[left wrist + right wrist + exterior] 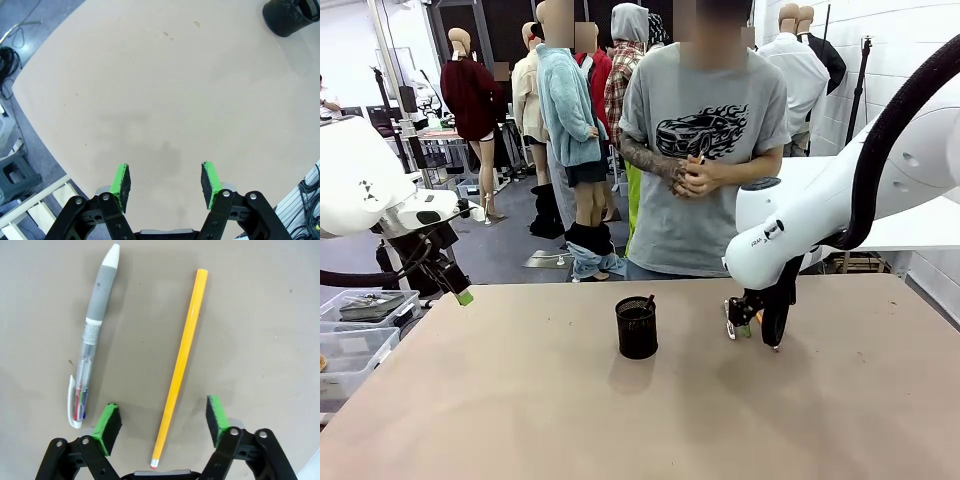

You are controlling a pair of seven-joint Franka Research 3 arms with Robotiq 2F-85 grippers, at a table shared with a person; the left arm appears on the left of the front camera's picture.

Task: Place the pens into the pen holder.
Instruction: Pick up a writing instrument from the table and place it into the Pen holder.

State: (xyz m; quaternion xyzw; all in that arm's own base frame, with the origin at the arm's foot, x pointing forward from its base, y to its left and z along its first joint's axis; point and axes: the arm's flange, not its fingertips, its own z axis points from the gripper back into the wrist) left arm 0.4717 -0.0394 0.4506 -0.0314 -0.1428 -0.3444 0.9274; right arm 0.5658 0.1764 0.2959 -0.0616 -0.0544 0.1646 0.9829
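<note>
The yellow pencil (182,357) lies flat on the worktop (260,330), running in the right wrist view from its eraser end at 6 o'clock up toward 12 o'clock with a slight lean to 1. The right jaws stand spread astride its lower stretch, one green pad (107,422) at 9 o'clock of it and the other at 3, neither touching it. I judge it light and stiff, with a smooth painted skin that may slip or roll, and with little height above the worktop to pinch. A hold across its width nearer the middle would balance better than one near the eraser. The multicolour pen (90,345) lies just beside the pencil at 9 o'clock, nearly parallel. Its grey sleeve looks grippier than the clear barrel, and the white clip should stop it rolling. Its clip end sits close to the 9 o'clock pad, but closing should move that pad away from it. In the front view the pen holder (636,327) stands mid-worktop at 9 o'clock of the right jaws, well apart, with a dark pen (648,299) already leaning in it. The mesh cup looks light and could tip if struck. The left jaws hang spread and empty over the worktop's 9 o'clock edge. The person's hands (692,172) are clasped at 12 o'clock, clear of the worktop.
</note>
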